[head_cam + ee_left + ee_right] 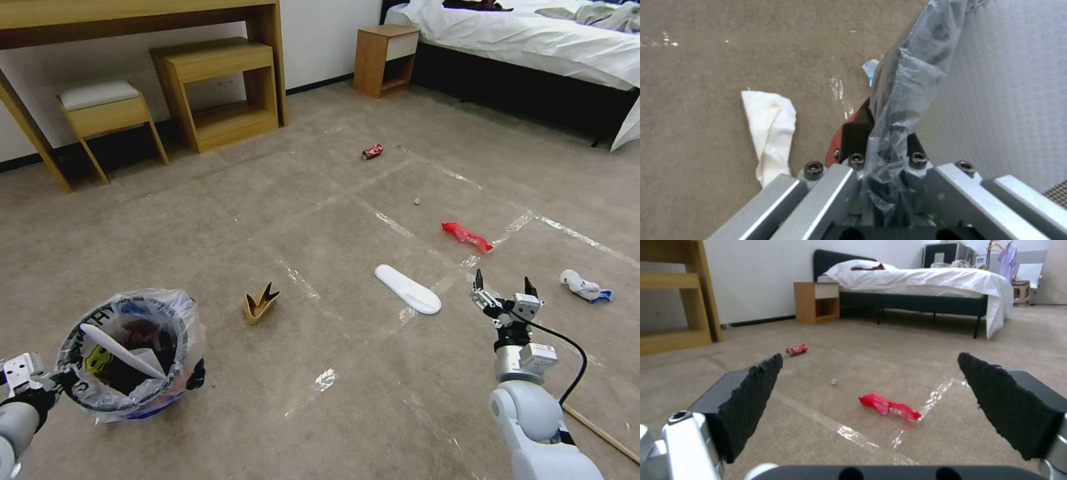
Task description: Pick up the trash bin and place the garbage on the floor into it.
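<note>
Just beyond the right gripper [501, 283], whose jaws stand wide apart and empty, the red wrapper [467, 235] lies on the floor [333, 220] a little to its left, long axis slanting from far-left to near-right. At near left, the left gripper [57, 381] is clamped on the rim of the trash bin [130, 353] (well apart from that wrapper), so the right arm looks the nearer one.

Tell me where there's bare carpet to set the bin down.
Bare carpet lies between the trash bin, held by the left tool, and the torn carton, and nearer, before the open right tool. It is also open around the slipper, red wrapper and tissue.
</note>
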Motion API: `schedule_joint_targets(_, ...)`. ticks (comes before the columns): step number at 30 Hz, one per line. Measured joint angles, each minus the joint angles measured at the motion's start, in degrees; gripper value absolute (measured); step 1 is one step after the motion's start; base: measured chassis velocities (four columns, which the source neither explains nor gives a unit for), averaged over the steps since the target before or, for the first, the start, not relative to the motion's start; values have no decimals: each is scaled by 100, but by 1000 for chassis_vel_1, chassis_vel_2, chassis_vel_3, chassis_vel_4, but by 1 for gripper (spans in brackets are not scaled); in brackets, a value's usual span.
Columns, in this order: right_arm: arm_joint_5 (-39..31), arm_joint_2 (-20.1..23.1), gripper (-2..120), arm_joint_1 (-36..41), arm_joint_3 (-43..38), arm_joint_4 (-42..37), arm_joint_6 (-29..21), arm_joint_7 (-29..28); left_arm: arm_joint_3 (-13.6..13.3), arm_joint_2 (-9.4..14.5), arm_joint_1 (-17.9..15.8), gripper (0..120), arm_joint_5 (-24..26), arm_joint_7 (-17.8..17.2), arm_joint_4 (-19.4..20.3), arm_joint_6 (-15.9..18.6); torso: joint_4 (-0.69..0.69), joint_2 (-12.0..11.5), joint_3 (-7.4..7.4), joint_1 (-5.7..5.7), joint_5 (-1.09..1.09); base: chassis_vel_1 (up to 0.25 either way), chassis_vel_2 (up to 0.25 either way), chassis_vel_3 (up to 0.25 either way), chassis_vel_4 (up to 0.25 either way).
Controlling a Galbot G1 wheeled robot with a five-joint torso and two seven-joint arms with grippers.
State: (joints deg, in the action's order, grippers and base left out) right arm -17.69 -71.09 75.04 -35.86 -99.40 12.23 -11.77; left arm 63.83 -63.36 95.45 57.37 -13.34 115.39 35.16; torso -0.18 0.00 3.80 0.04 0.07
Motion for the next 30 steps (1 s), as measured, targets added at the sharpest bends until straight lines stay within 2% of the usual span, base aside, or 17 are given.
schedule_joint_targets(22, 30, 1, 100, 26, 2, 18, 48, -2, -3, -28, 47, 1, -15, 8, 41, -31, 0, 0, 0, 0, 0, -71, 81, 76, -74)
schedule_joint_targets(30, -48, 26, 100, 29, 18, 7, 84, 22, 0, -28, 59, 1, -17, 9, 68, -32, 1, 0, 0, 0, 0, -8, 6, 7, -8)
